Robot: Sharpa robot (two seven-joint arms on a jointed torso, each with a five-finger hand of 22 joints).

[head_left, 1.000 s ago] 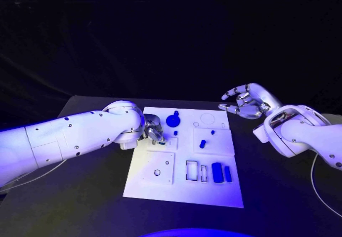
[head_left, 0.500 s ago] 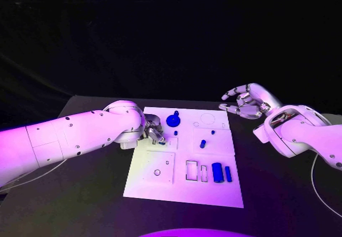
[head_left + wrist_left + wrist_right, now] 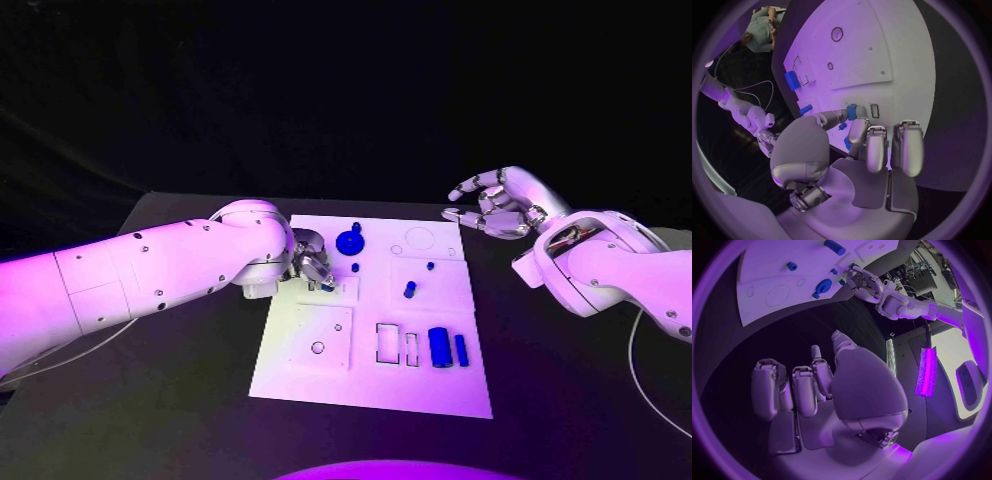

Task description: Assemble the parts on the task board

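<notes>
Fingers (image 3: 856, 131) of left robot hand (image 3: 312, 265) seemingly pinch a half-hidden blue part (image 3: 851, 111); right robot hand (image 3: 495, 205) curled, empty.

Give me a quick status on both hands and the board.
Left hand pinching a small blue part over the white board. Right hand off the board's far right corner, holding nothing. Left hand blocking part of the board.

A black desk (image 3: 173, 400) was shown beneath the work area, backed by dark drapery (image 3: 346, 90); a thin pale cable (image 3: 656, 395) was laid across the desk.
</notes>
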